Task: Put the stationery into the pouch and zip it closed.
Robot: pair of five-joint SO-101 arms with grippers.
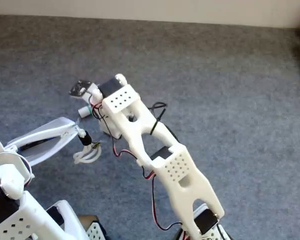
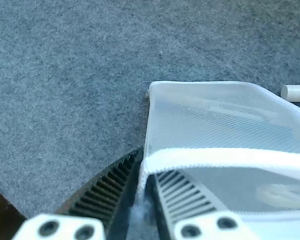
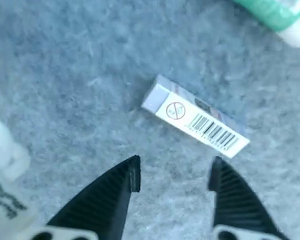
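Observation:
A translucent white mesh pouch [image 2: 225,125] has its near end held up above the grey carpet, its mouth edge pinched between the shut jaws of my left gripper [image 2: 142,172]. In the high view the pouch [image 1: 42,137] sits at the left, with its dark zipper pull [image 1: 85,137] and a white loop beside it. My right gripper [image 3: 175,172] hangs open just above the carpet, close to a small white eraser [image 3: 195,117] in a barcode sleeve, which lies beyond its fingertips. A green glue stick [image 3: 275,12] with a white cap lies farther off. From above, the right gripper [image 1: 81,90] is past the pouch's end.
Grey carpet covers the whole work area. The white-capped glue stick [image 2: 296,92] lies just beyond the pouch's far corner. The right arm [image 1: 155,150] stretches diagonally across the middle. A white object [image 3: 2,150] sits close beside the right gripper.

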